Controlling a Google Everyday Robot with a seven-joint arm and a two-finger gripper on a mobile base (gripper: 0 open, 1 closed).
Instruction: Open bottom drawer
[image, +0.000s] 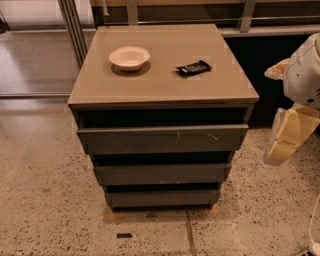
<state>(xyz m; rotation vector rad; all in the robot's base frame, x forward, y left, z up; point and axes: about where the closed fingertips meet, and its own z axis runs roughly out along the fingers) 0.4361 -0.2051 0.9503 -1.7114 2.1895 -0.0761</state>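
Three drawer fronts, one cabinet (165, 87), one gripper; entries follow.

1. Gripper (286, 140). White body with a pale yellow tip, at the right edge of the view. It hangs off the cabinet's right flank, about level with the upper fronts, and touches nothing. Released or clenched: released. Judged to be held aside, leaving the fronts unobstructed ahead of an approach.

2. Bottom drawer (160, 198). Down and to the left of the gripper, well apart from it. Plain dark grey, no handle, lowest of the stack, apparently closed. With no handle, the dark gap above its upper edge is judged the only purchase.

3. Middle drawer front (162, 173). Left of the gripper and somewhat lower, between the other two fronts.

4. Top drawer front (162, 139). The nearest front to the gripper, directly to its left, with pale scratches. It looks to sit furthest forward, so a reach for the lowest front likely has to come in low and from the front.

5. Bowl (129, 57). White, on the cabinet top, up and far left of the gripper.

6. Black packet (193, 68). Also on the top, up and left, nearer the gripper than the bowl. Both are loose, so a smooth pull seems advisable.

7. Speckled floor (45, 200). Below the gripper. A small dark object (124, 235) lies in front of the cabinet.

Task status, as judged: not yet begun.
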